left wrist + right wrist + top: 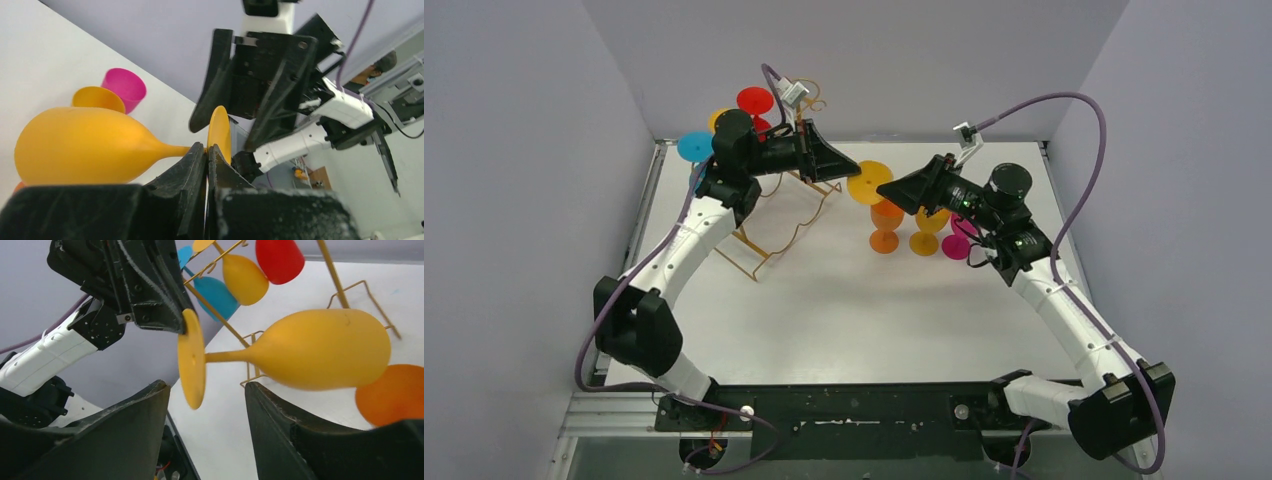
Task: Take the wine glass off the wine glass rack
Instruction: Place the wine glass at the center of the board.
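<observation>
The yellow wine glass hangs upside down in the air, clear of the gold wire wine glass rack. My left gripper is shut on the rim of its round foot, and the bowl points away from it. My right gripper is open. Its fingers straddle the foot and stem without touching. In the top view only the foot shows, between both grippers.
A red glass, a blue glass and a yellow one hang on the rack. An orange glass, a yellow glass and a pink glass stand on the table under the right arm.
</observation>
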Action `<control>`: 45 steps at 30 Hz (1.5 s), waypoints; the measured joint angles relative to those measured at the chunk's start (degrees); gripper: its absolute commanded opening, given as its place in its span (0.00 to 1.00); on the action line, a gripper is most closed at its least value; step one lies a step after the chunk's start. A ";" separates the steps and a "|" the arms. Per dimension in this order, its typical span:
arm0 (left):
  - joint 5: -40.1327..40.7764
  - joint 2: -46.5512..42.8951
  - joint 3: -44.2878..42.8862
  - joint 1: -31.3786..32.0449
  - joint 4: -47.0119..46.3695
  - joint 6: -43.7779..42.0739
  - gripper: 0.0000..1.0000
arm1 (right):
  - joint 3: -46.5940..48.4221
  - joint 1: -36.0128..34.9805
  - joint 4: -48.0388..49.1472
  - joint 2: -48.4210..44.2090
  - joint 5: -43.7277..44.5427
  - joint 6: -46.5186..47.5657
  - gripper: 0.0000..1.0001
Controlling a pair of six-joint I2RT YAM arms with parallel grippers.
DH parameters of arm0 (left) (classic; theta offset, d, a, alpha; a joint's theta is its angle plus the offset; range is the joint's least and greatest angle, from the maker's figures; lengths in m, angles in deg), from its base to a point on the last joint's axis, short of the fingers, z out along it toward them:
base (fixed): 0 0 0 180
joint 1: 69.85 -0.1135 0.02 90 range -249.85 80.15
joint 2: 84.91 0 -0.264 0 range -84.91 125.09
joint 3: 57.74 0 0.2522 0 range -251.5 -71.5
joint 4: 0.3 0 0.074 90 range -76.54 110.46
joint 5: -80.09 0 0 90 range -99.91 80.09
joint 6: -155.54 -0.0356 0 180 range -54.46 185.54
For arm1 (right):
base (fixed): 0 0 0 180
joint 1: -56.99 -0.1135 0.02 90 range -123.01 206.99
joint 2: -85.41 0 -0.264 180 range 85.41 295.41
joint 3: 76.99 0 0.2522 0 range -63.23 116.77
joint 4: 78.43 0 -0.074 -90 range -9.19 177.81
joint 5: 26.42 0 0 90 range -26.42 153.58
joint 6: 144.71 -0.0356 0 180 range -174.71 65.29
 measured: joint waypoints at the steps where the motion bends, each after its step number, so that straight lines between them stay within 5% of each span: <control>1: -0.02 -1.40 1.31 0.68 -0.72 0.13 0.00 | 0.00 -0.31 0.81 0.48 -0.96 -0.31 0.47; 6: -0.13 -7.32 6.78 1.25 -3.41 0.57 0.00 | -0.52 -1.33 3.96 2.05 -4.63 -2.16 0.14; 11: 0.48 -9.42 10.82 0.98 -4.35 0.70 0.00 | -1.75 -1.97 9.03 2.12 -8.81 -4.81 0.00; 15: 1.33 -11.06 12.94 1.18 -4.72 -0.11 0.00 | -2.89 -1.62 12.33 3.56 -11.52 -7.56 0.00; 19: 2.36 -12.24 14.75 1.16 -4.98 -0.35 0.41 | -2.89 -1.81 12.41 3.91 -12.24 -7.39 0.00; 23: 1.97 -13.70 17.00 2.21 -5.01 -0.81 0.61 | -2.89 -3.23 11.15 3.89 -12.04 -5.27 0.00; 34: 1.73 -22.25 29.22 2.75 -5.64 0.79 0.49 | -5.05 -4.87 8.70 2.03 -10.21 0.07 0.00; 45: 8.52 -23.26 33.79 6.73 -12.94 6.60 0.25 | -5.07 -7.19 9.07 2.03 -10.60 0.94 0.00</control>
